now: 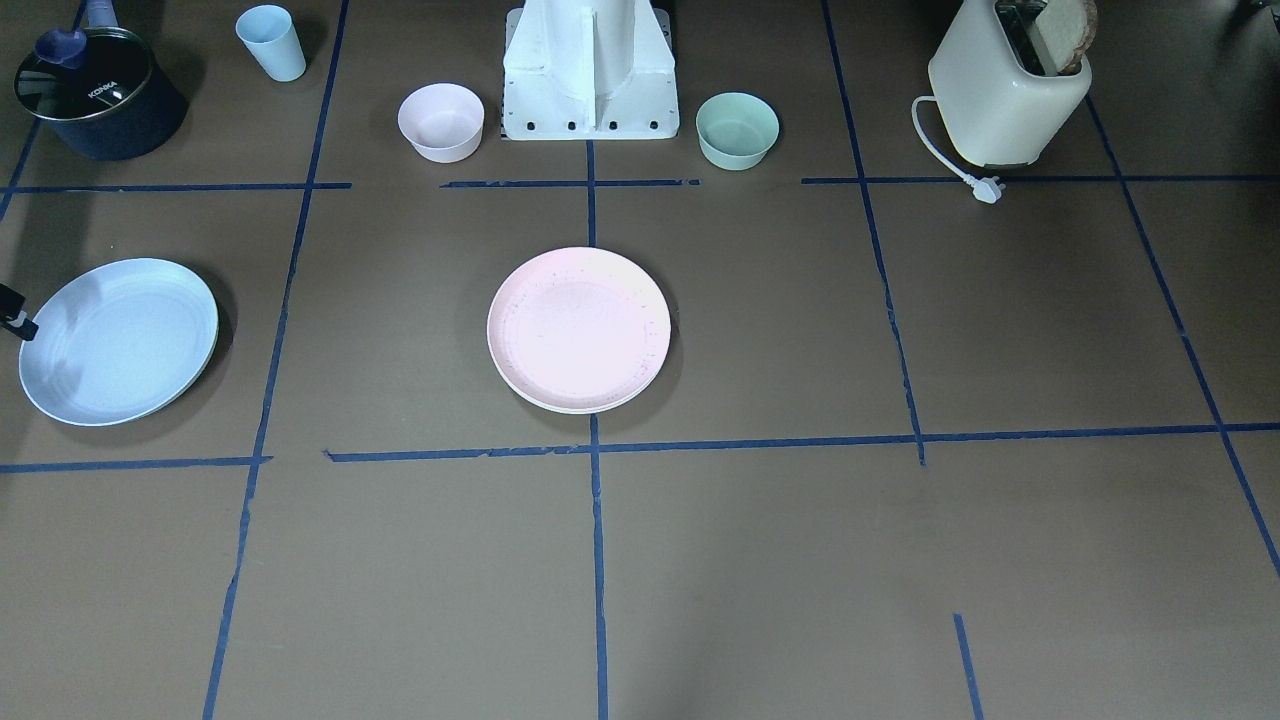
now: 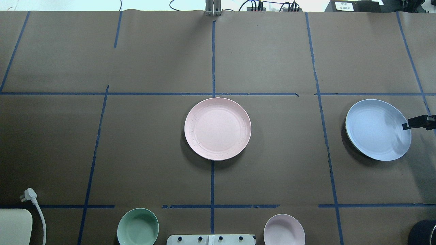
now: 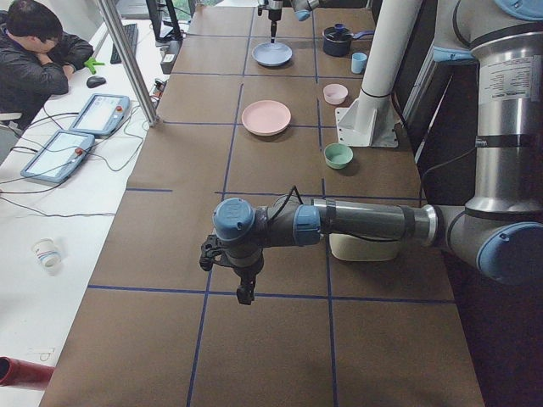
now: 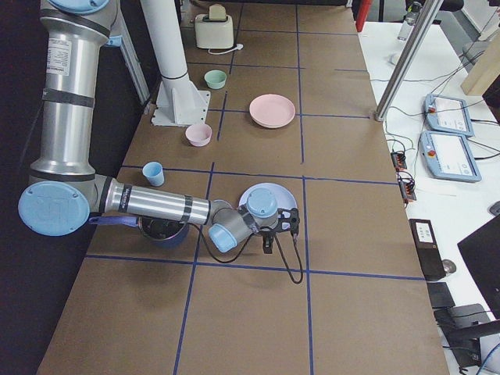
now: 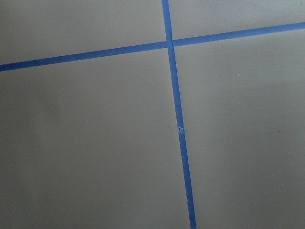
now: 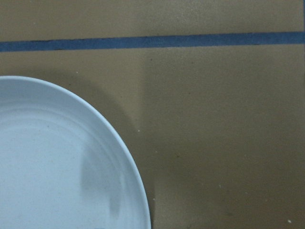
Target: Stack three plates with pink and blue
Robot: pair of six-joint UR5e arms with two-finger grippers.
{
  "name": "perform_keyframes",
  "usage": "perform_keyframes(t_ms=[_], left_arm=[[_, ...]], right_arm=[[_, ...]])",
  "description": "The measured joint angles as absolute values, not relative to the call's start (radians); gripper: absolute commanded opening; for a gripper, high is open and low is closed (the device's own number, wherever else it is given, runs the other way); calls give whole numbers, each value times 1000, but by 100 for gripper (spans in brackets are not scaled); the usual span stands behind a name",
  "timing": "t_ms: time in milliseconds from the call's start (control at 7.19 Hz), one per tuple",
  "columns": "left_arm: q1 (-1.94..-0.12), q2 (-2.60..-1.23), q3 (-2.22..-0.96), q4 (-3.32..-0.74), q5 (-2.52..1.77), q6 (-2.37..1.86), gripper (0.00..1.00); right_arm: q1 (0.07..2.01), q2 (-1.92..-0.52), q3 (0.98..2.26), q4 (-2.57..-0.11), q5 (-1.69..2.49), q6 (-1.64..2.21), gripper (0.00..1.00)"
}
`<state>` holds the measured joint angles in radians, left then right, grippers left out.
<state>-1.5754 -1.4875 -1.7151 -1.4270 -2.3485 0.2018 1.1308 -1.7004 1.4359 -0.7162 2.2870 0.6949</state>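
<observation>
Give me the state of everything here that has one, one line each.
pink plate: right way up, empty
blue plate: right way up, empty, not yet stacked
pot: lid on
toaster: unplugged, bread in the slot
cup: upright
pink bowl: upright, empty
green bowl: upright, empty
right gripper: at the blue plate's edge, open
left gripper: far from both plates, open or shut unclear

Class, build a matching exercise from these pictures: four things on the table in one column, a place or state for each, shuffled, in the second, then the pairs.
1 pink plate
2 blue plate
3 green bowl
4 toaster

a beside the base
b holding bread
c centre of the table
d robot's far right

Pairs: 1-c, 2-d, 3-a, 4-b
</observation>
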Motion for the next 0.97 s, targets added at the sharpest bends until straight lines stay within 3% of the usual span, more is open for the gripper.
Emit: perform_keyframes(t_ms=[139,278,974], left_arm=[[-1575,-1487,-1715,-1428,-2349,202,100],[-1576,-1486,-1715,-1431,-2349,202,100],[-1577,-1483,-1715,-1442,-2349,201,100]], right_arm=[[1118,-1698,1432,-715,2284,705,10],[1112,-1697,1433,-709,2285,723,0],[1109,-1683,1435,-662,2290,818,0]])
